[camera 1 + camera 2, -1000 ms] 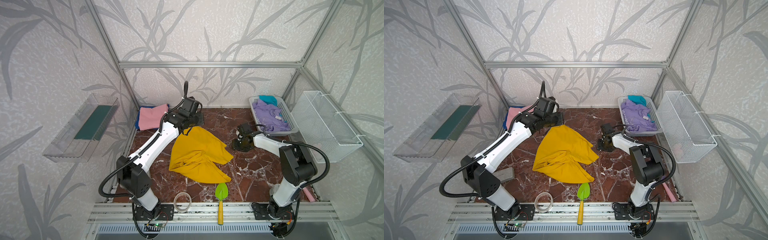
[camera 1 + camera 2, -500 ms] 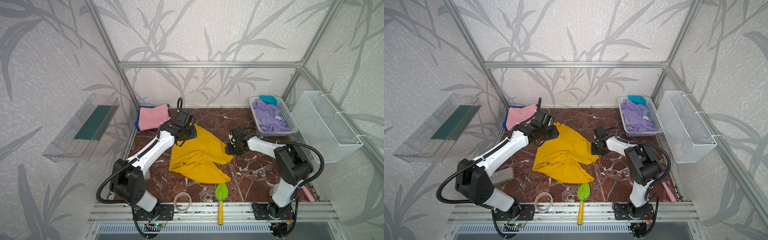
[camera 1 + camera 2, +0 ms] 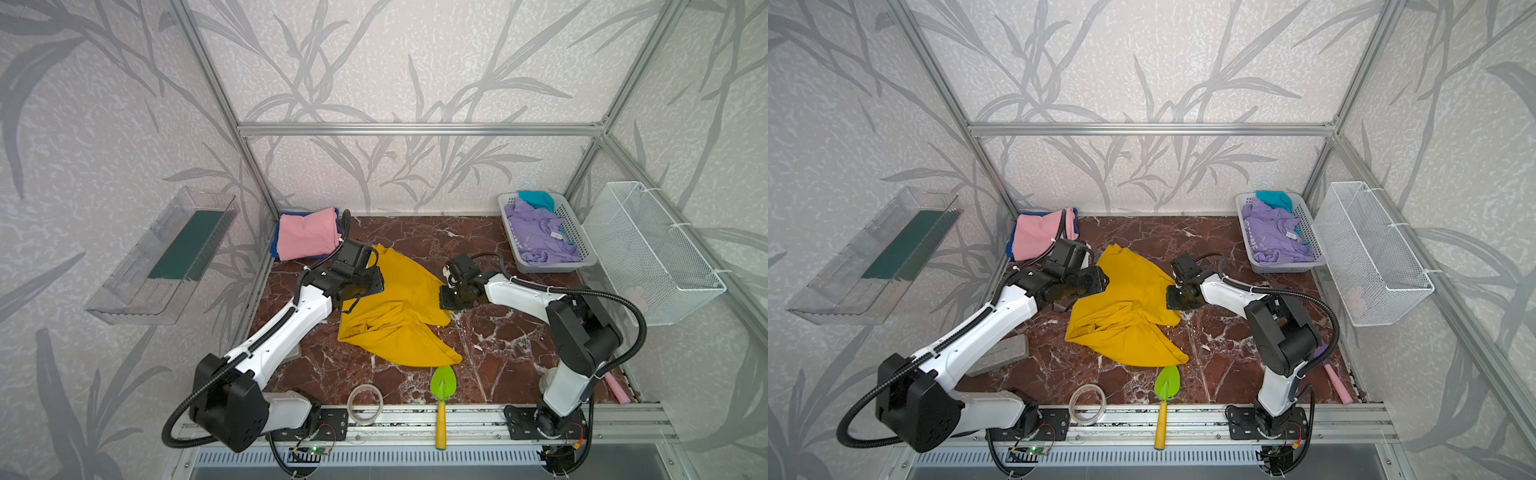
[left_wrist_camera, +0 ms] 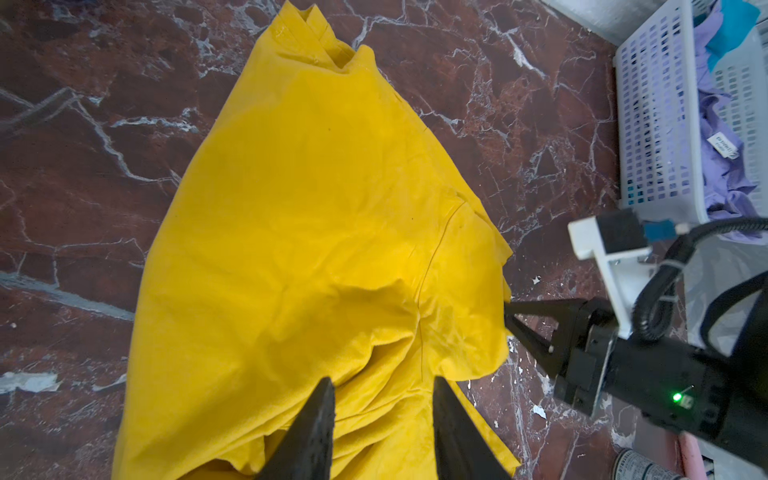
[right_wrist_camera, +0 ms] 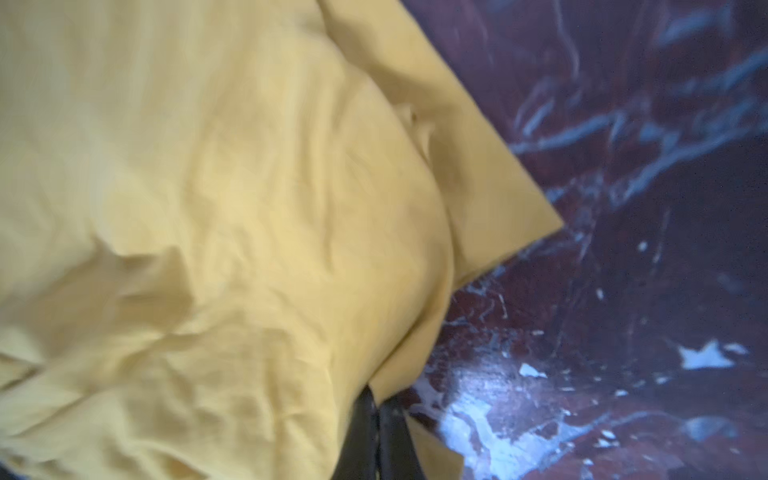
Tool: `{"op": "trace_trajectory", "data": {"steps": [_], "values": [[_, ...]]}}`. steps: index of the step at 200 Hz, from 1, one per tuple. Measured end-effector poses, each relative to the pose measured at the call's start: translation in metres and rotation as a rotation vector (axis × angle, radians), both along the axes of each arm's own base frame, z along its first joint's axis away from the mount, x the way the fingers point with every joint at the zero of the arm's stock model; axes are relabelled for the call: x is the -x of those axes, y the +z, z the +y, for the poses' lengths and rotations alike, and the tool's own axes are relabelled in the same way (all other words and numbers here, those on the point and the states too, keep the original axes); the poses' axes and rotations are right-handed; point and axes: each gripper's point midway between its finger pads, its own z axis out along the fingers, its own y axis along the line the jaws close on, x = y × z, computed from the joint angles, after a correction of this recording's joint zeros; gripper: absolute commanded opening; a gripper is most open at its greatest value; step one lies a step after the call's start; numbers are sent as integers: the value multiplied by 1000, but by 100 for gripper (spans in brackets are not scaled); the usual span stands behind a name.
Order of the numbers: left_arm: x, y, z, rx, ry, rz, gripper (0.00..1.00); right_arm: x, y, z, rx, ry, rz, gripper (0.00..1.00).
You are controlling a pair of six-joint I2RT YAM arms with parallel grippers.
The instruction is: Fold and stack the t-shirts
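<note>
We have the yellow t-shirt (image 3: 399,316) lying rumpled in the middle of the desk (image 3: 503,345), spread in a rough wedge with bunched folds toward its near side. Our left tool (image 4: 383,380) is low over the bunched part with its two fingers apart, and it grips nothing. We cannot tell whether the tips touch the cloth. Our right tool (image 5: 377,401) is closed at the shirt's edge on the side facing the basket (image 3: 584,249). Yellow cloth shows on either side of the shut fingers in the right wrist view, so we judge that it pinches a thin fold of the edge, though blur leaves some doubt. The pink t-shirt (image 3: 307,237) sits folded on the blue t-shirt (image 3: 273,249) in the far left corner. The lavender t-shirt (image 3: 538,232) and the teal t-shirt (image 3: 536,198) lie crumpled in the basket.

We expect the yellow cloth to be light and limp. It will sag between two holds, and a pull on one edge will likely drag the whole garment over the smooth marble. A pinch takes only a layer or two, so we should hold at seams, hem corners or shoulders, where the fabric is doubled and less likely to slip out. With one edge held on the right, we think the left tool wants the matching corner across the shirt, so both can stretch it flat before any fold
</note>
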Motion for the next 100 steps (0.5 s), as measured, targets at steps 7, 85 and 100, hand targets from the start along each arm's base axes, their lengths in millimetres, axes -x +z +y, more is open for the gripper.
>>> {"op": "trace_trajectory", "data": {"steps": [7,85,100], "values": [[3,5,1,6,0,-13,41,-17,28,12,-33,6,-59,0],[36,70,57,-49,145,-208,54,-5,301,208,-366,309,-613,0],[45,84,70,-57,185,-258,52,17,282,249,-371,387,-574,0]]}}
